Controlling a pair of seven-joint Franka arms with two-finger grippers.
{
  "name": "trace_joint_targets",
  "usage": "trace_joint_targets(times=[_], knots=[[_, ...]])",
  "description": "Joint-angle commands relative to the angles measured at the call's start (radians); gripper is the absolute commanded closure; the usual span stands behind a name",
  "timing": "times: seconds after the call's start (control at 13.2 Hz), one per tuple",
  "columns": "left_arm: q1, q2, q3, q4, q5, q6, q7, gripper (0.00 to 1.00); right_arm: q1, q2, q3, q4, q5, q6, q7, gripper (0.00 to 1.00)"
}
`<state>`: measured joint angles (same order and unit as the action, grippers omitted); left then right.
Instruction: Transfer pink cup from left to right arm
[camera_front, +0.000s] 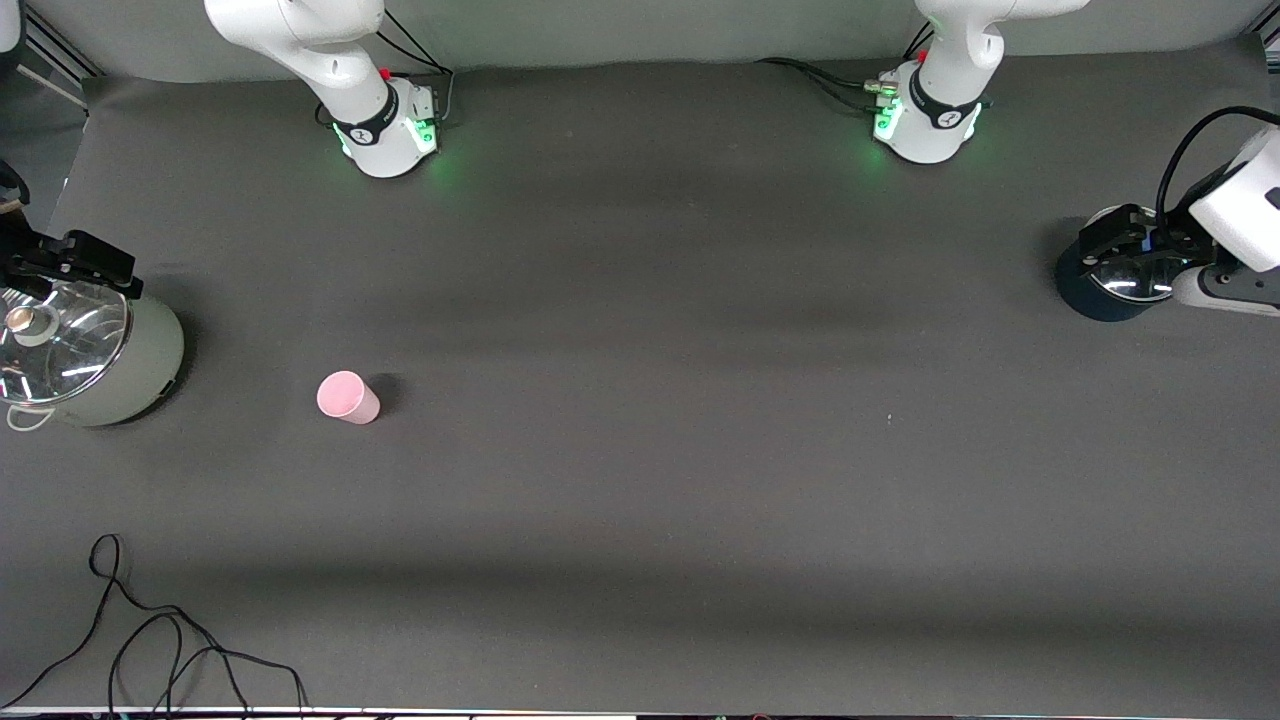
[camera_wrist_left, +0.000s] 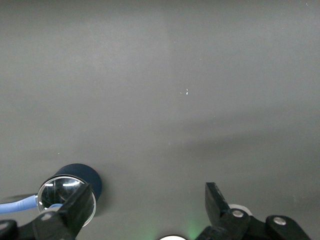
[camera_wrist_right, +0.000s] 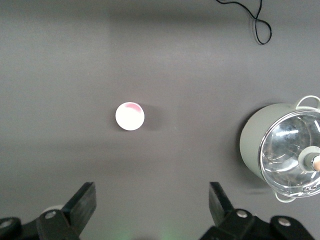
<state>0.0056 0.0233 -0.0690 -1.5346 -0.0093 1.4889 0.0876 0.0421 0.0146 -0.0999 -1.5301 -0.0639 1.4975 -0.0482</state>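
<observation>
The pink cup (camera_front: 347, 397) stands on the dark mat at the right arm's end of the table, nearer to the front camera than the right arm's base (camera_front: 385, 135). My right gripper (camera_wrist_right: 151, 186) is open wide and empty, high over the bare mat between that base and the cup (camera_wrist_right: 130, 116). My left gripper (camera_wrist_left: 147, 187) is open wide and empty, high over bare mat by the left arm's base (camera_front: 930, 120). The cup does not show in the left wrist view. Both grippers show in the front view.
A grey-green pot (camera_front: 150, 370) with a glass lid stands beside the cup at the table's end, also in the right wrist view (camera_wrist_right: 250, 145). A dark blue pot (camera_front: 1085, 295) stands at the left arm's end (camera_wrist_left: 82, 172). My black grippers partly hide both pots in the front view. A loose cable (camera_front: 150, 640) lies near the front edge.
</observation>
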Motion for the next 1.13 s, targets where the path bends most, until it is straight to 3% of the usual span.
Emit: trace_joint_targets(times=[0.0,0.53,1.06], knots=[[-0.022,-0.016,0.018,-0.016,-0.001,0.017,0.000,0.00,-0.041,-0.015,0.039,-0.028,-0.005,-0.007,-0.009,0.00],[-0.019,-0.009,0.018,-0.022,-0.001,0.059,-0.002,0.00,-0.024,0.031,0.037,0.001,-0.005,-0.008,-0.004,0.00],[-0.018,0.007,0.018,-0.009,-0.001,0.053,0.001,0.00,-0.025,0.090,0.036,0.105,-0.007,-0.005,0.011,0.00]])
